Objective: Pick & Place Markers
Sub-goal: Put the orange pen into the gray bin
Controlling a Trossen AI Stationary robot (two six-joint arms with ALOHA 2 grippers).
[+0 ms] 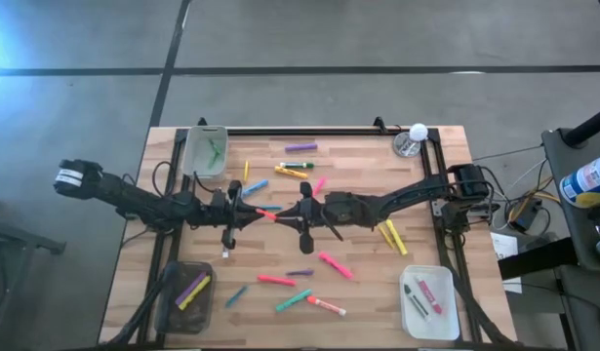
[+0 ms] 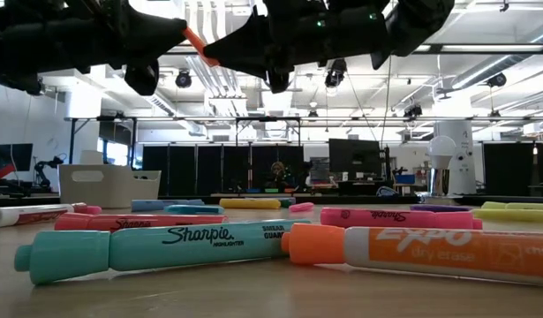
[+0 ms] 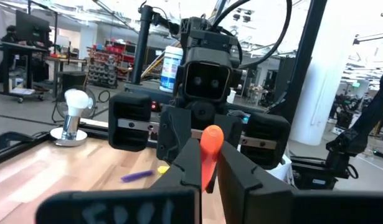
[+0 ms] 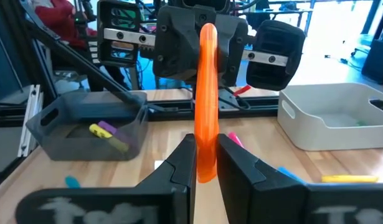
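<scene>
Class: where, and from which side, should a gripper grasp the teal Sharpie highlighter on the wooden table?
Probably mid-barrel on the teal Sharpie highlighter, from straight above, fingers across its length: it lies flat, with an orange-capped Expo marker at one end.

Counting off the top-down shot: three bins [image 1: 204, 131], at upper left, lower left and lower right. Two arms [image 1: 134, 195]. Loose markers [image 1: 335, 264] on the table: about fifteen. Six more sit in the bins, split two, two, two. One orange marker [image 1: 267, 214] is pinched between left gripper [image 1: 249, 212] and right gripper [image 1: 285, 214].
</scene>
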